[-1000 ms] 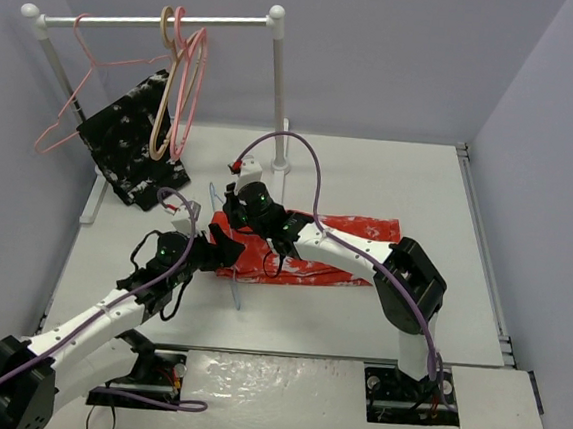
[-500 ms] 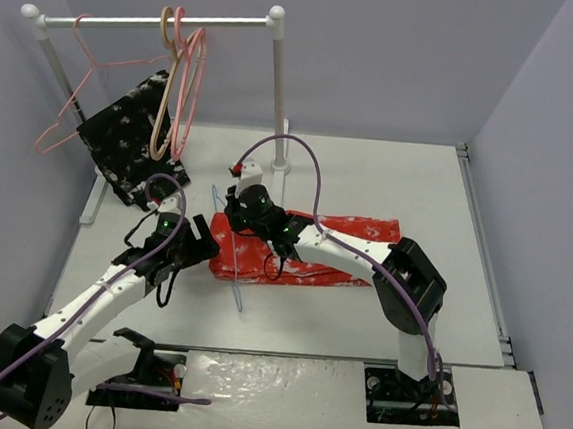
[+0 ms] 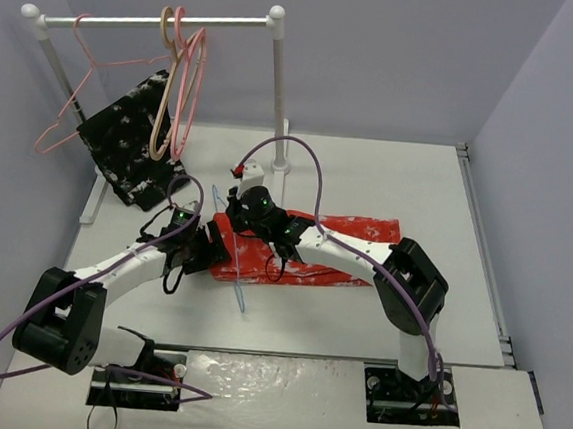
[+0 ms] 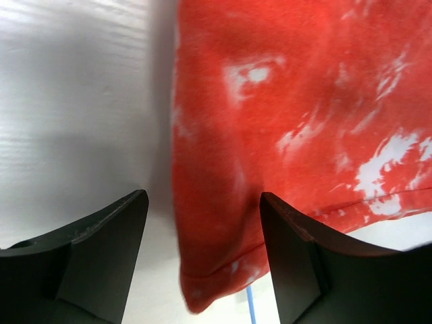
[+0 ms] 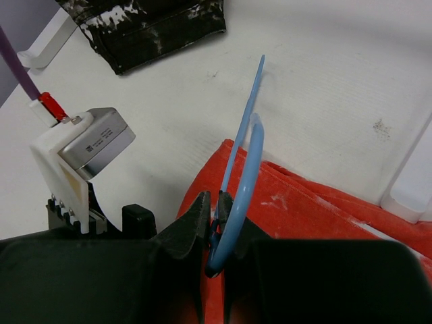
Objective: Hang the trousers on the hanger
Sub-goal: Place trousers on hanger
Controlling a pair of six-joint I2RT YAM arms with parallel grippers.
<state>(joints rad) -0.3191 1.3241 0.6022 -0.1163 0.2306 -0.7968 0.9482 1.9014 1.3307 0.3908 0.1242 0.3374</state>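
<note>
1. Left gripper (image 3: 203, 250) (image 4: 202, 197): my jaws stand apart. They straddle the hemmed left-end corner of the trousers (image 3: 360, 229) (image 4: 283, 101). The cloth edge lies in the gap, and neither finger presses on it in the left wrist view.
2. Right gripper (image 3: 234, 213) (image 5: 214, 202): my jaws are clamped on a curved section of the hanger (image 3: 236, 292) (image 5: 239, 175) wire. This gripper sits over the far-left corner of the trousers (image 5: 297, 202).
3. Trousers: they lie flat on the table (image 3: 390, 183) as a long red-orange strip with white speckles. My right arm crosses over the middle of them.
4. Hanger: it is light-blue wire.
   - One thin run rises past the trousers' far-left corner.
   - Another run sticks out beyond their near edge at the left end.
   - A short blue piece (image 4: 251, 307) shows just below the trousers' corner in the left wrist view.
5. Black white-speckled garment (image 3: 131, 151) (image 5: 145, 23): it lies beyond the trousers' left end, apart from them.
6. Clothes rail (image 3: 163, 18): it stands beyond the trousers on the far-left side. A thin pink wire hanger (image 3: 75, 106) and thicker pink and beige hangers (image 3: 182, 85) hang from it.
</note>
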